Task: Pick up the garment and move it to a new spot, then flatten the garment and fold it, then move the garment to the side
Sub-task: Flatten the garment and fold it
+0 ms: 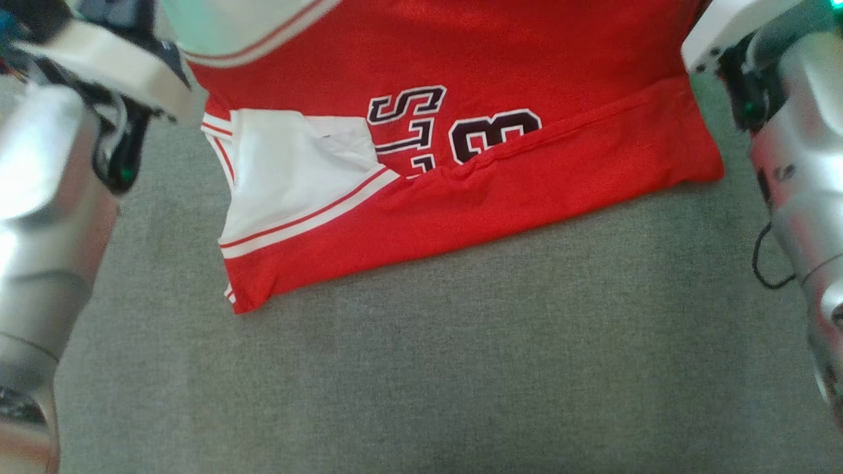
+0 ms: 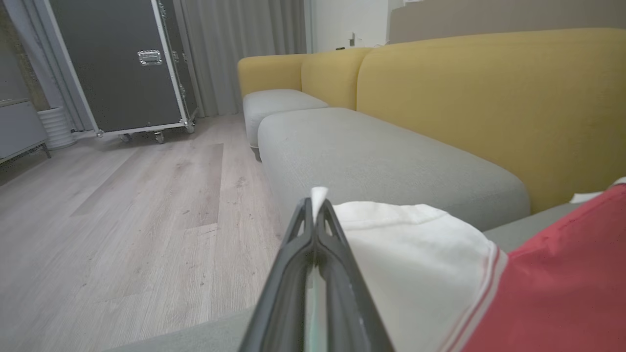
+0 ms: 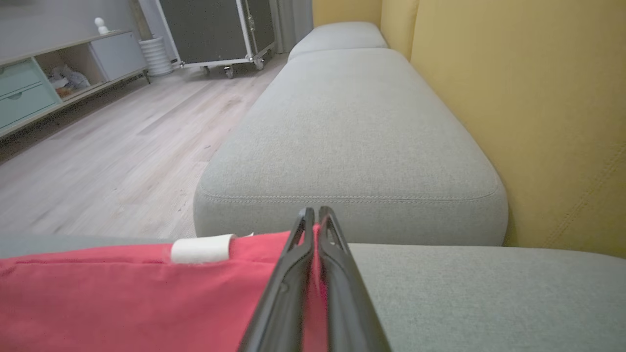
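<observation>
Jersey [image 1: 500, 59] runs off the head view's upper edge. Folded-up hem [image 1: 527, 184] hides the lower part of its lettering [image 1: 408, 125].

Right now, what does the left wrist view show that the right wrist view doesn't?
Left wrist, not right wrist: the left end effector shut on the jersey at its white panel. Right wrist, not left wrist: the right end effector shut on the jersey's red edge, a white tab, teal drawers. Both: the jersey, grey seat cushion, yellow backrest, black wheeled case, wood floor.

Red/white jersey [image 1: 474, 191] – partly folded, on cushion
</observation>
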